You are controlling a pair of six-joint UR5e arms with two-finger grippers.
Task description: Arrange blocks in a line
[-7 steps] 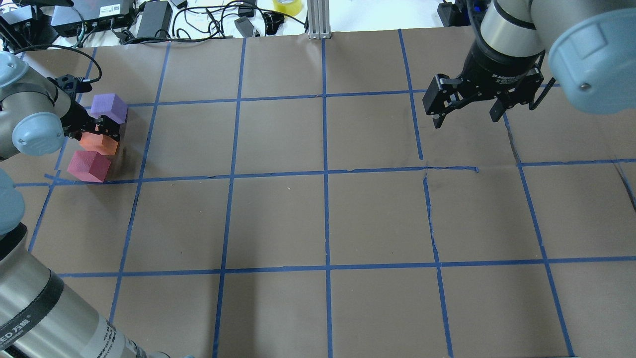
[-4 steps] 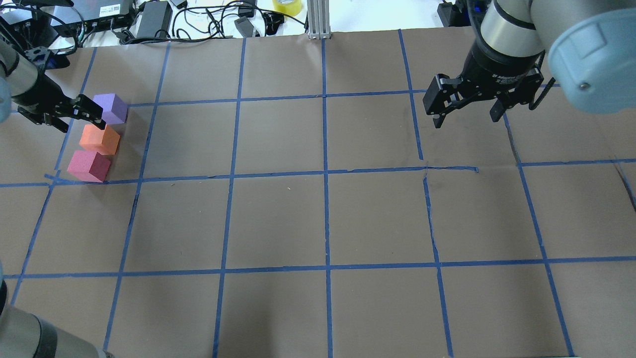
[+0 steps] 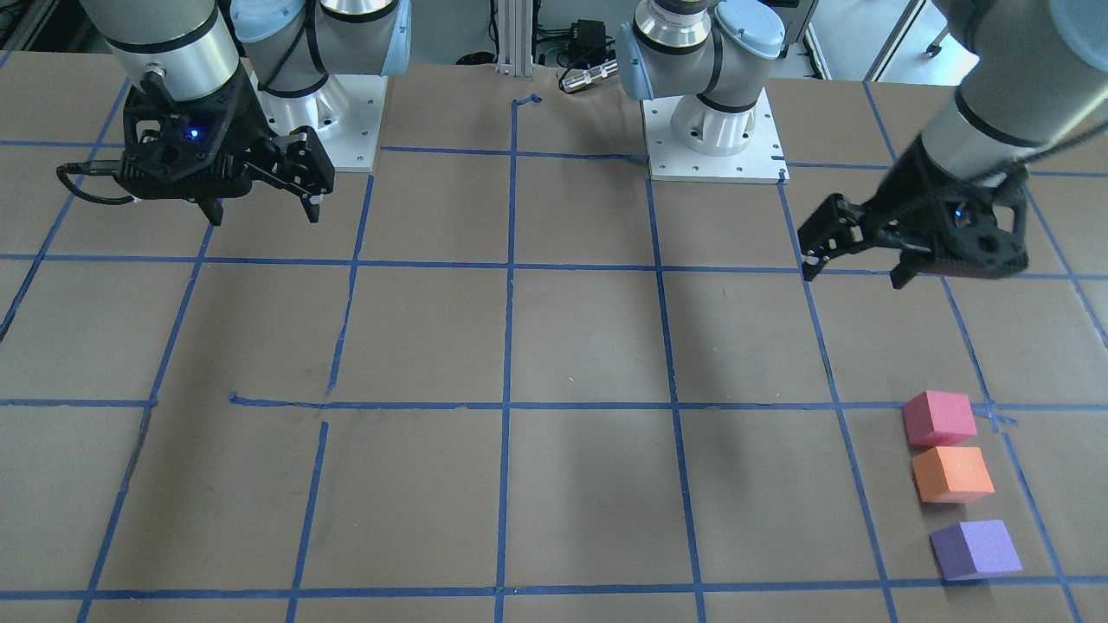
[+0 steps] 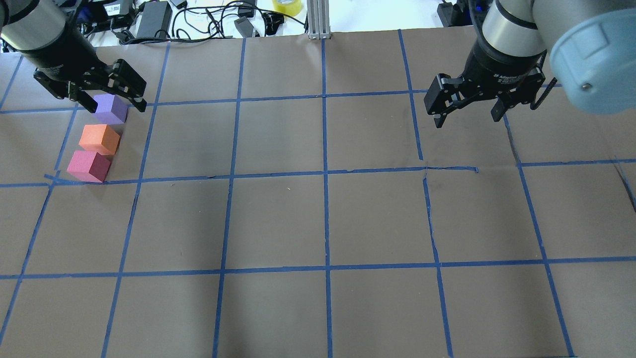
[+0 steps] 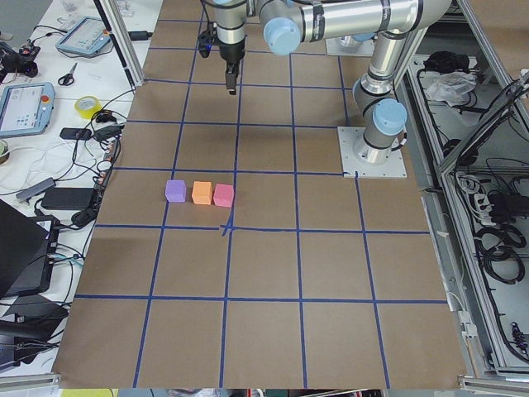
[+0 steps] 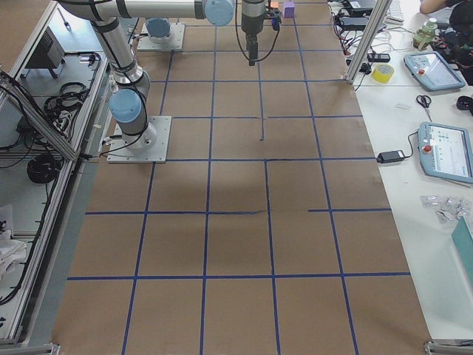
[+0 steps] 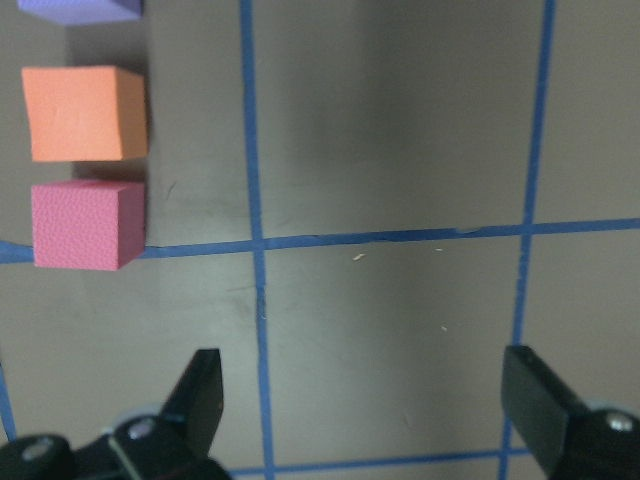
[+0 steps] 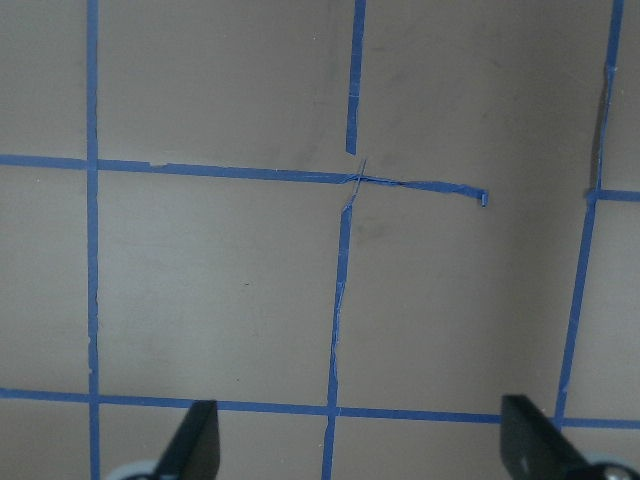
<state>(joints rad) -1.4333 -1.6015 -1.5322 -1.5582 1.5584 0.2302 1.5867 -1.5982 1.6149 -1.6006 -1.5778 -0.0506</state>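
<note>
Though wide left tool overlaps purple block overhead, front view shows them apart, right tool wide.

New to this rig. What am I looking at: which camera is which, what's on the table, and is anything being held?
These are two robot arms bolted at a brown-paper table that is gridded with blue tape. Each arm ends in a two-finger end effector.

The views are:
- one camera behind the robot, looking down
- one camera facing it from across the table, so the sides are mirrored there
- one camera at each table end
- one camera on each wrist, looking down past the fingers

Three foam cubes lie close together in a short row: the purple block, the orange block and the pinkish-red block.

The left end effector hangs open in the air near them and holds nothing. The right end effector is also open and empty, over bare table far from the cubes.
</note>
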